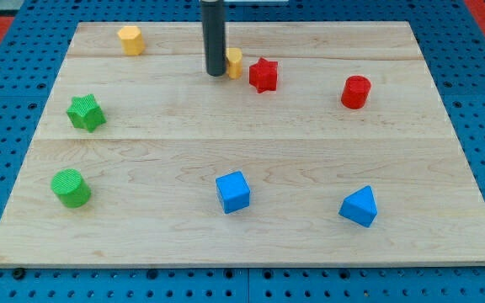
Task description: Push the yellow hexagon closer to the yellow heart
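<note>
The yellow hexagon (130, 39) sits near the view's top left on the wooden board. A second yellow block (236, 62), which seems to be the yellow heart, lies at the top centre, its left side hidden behind my rod. My tip (215, 73) rests on the board right against that block's left side, and well to the right of the hexagon. I cannot tell whether the tip touches the block.
A red star (263, 75) lies just right of the yellow heart. A red cylinder (355, 92) is further right. A green star (86, 112) and a green cylinder (71, 188) are at the left. A blue cube (233, 191) and a blue triangle (359, 206) are near the bottom.
</note>
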`<state>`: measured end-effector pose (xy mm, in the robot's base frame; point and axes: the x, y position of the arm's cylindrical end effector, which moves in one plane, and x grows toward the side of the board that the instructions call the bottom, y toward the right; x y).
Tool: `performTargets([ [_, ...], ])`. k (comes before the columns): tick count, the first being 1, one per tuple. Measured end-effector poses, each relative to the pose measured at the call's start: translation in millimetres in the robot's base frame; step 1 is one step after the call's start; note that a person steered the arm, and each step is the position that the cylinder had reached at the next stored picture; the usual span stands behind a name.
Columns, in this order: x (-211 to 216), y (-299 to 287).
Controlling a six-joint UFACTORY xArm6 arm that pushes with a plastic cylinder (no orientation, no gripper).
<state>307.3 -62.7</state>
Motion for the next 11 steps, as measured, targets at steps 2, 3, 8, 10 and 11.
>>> performTargets([
  [2,-9.5,-241.4],
  [3,-10.9,-241.9],
  [8,-79.7,-84.4],
  [10,-82.9,-44.1],
  [11,-45.3,-39.8],
])
